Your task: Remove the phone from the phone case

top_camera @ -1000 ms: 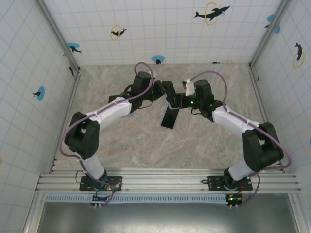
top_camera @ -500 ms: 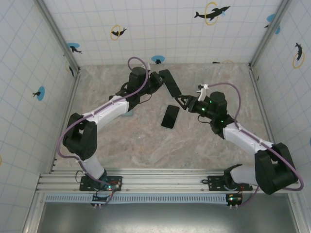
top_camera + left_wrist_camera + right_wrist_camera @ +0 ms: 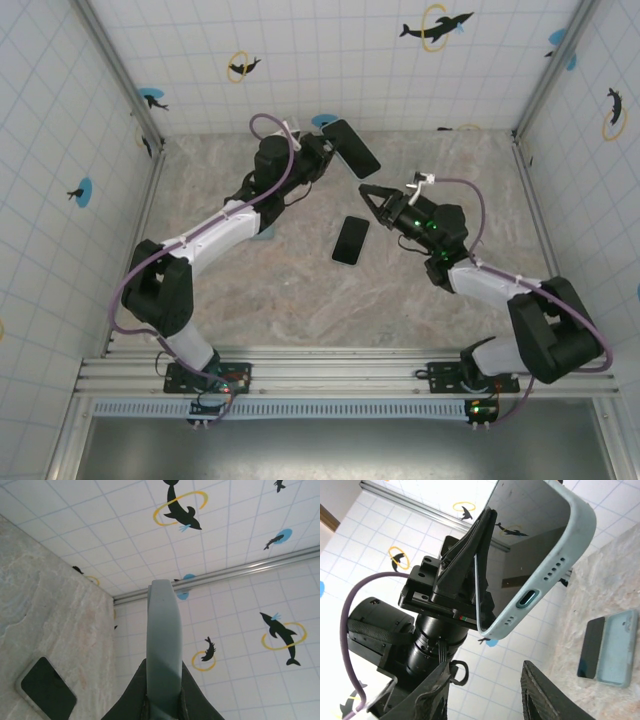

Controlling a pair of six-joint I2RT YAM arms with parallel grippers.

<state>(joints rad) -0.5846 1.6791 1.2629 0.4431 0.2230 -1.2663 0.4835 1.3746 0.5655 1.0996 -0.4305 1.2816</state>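
The left arm reaches from its base toward the far wall, with its elbow bent out to the left and its wrist turned toward the centre. The left gripper point(image 3: 322, 146) is pressed together on the phone case point(image 3: 352, 150). It pinches 1 end, so the case juts out tilted above the table point(image 3: 300, 290), dark face toward the overhead camera. In the left wrist view the case point(image 3: 162, 630) shows edge-on as a pale grey-blue strip rising from between the 2 fingers.

The right arm folds low over the right half of the table, forearm pointing toward the far left. The right gripper point(image 3: 372, 193) sits near the case, on its base side and apart from it. Its 2 fingers are spread with nothing between them. In the right wrist view the case's port end point(image 3: 535, 550) hangs beyond the gap.

The phone is still in the case; another phone point(image 3: 350, 240) lies flat on the table, dark face up. That other phone is near the right gripper, on the side toward the bases, and apart from the case.
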